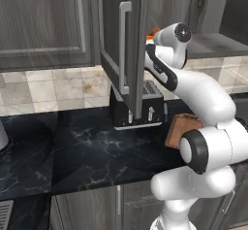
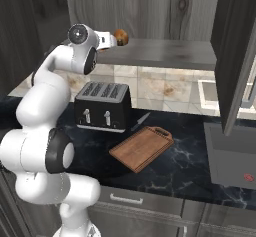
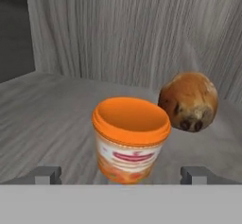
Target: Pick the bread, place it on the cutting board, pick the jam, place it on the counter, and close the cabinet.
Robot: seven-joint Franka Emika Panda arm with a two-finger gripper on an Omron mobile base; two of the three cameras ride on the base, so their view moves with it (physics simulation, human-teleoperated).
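My arm is raised into the open cabinet (image 2: pixel 150 51), a dark grey wood-grain wall unit, and the gripper (image 3: pixel 121 175) sits low at the shelf's front with its two small dark fingertips (image 3: pixel 47 175) spread wide apart, holding nothing. Directly between those tips, in the hand view, stands the jam (image 3: pixel 131 139), a small orange cup-shaped jar with a paler printed band; beside it and a little farther back lies the bread (image 3: pixel 188 101), a round golden-brown bun with a few dark spots, close to the jar, though I cannot tell whether they touch. From the right base view the bread (image 2: pixel 120 37) peeks out just past the hand on the cabinet shelf. Below, on the dark marble tabletop (image 2: pixel 185 161), the reddish-brown cutting board (image 2: pixel 141 148) lies flat beside a black toaster (image 2: pixel 103 106) and is bare. I judge the bun to be light and soft, so it should give under pressure; I would close across its widest middle, gently, since a hard squeeze could dent it and its rounded form could roll away on the shelf. The jar looks rigid and smooth, likely slippery, and tapers downward, so I would grip its wall just under the rim. Since bread comes first, the hand needs shifting sideways toward the bun without knocking the jar.
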